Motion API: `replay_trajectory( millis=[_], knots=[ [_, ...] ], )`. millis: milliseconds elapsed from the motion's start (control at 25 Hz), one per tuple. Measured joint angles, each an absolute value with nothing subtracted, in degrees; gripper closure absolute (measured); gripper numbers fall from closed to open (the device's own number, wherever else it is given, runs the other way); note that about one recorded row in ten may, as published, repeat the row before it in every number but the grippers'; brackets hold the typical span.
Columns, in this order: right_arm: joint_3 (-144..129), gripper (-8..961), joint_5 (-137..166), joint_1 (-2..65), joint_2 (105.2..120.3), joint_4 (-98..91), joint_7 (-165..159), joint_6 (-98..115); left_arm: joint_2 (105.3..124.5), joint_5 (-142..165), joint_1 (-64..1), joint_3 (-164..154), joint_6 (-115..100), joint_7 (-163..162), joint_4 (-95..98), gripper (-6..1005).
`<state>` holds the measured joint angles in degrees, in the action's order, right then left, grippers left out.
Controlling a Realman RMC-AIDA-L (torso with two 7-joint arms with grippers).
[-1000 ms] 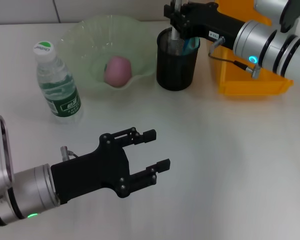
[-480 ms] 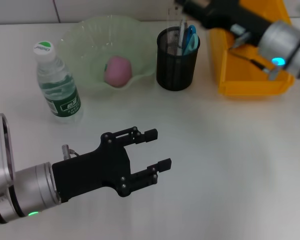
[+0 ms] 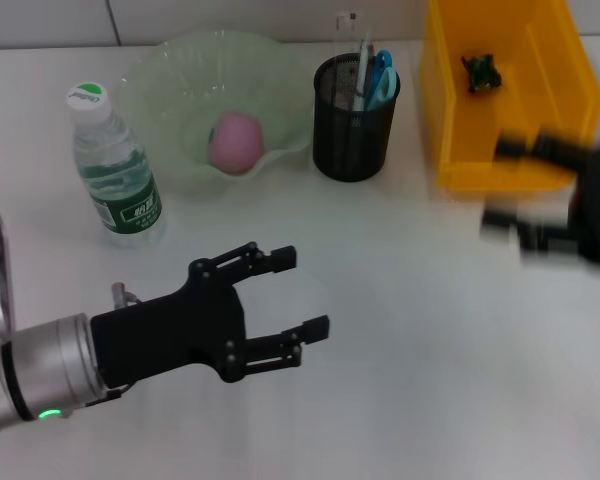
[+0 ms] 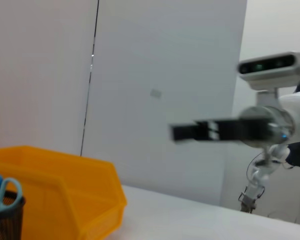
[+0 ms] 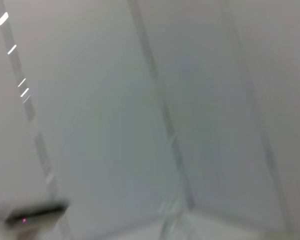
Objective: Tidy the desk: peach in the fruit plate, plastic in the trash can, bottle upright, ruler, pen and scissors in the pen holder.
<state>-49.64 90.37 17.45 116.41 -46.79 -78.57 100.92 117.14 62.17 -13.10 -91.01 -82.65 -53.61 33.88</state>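
Both grippers held nothing: the left gripper [image 3: 298,293], lower left, spread; the right gripper [image 3: 520,186], right edge, too blurred to tell. Water bottle [image 3: 115,168] stood upright, probably light and slippery; grasp its middle.

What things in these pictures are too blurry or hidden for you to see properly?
- Right pincer: head view, smeared by motion; open or shut unclear.
- Small dark scrap in the orange plastic bin: too small to identify.
- Pen inside the black mesh pen holder: the blue-handled scissors and clear ruler show, the mesh hides the rest.
- Right wrist view: blurred wall and, lower left, the other arm's camera.
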Motion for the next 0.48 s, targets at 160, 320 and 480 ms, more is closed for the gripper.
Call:
replay_trajectory(
  millis=[160, 320, 480],
  knots=[
    [-48.6, 111, 103.8, 16.2, 117.88, -47.6, -74.5, 105.6, 116.09, 62.3, -13.3, -91.0, -81.8, -54.2, 33.3, 224],
    [-48.7, 111, 107.6, 16.1, 119.03, -47.1, -73.6, 104.4, 115.7, 64.2, -13.6, -90.4, -81.2, -54.3, 32.3, 179],
    [-49.1, 111, 108.2, 16.8, 119.18, -44.9, -72.8, 103.4, 115.72, 65.8, -13.7, -89.1, -81.2, -54.8, 31.9, 182]
  ],
)
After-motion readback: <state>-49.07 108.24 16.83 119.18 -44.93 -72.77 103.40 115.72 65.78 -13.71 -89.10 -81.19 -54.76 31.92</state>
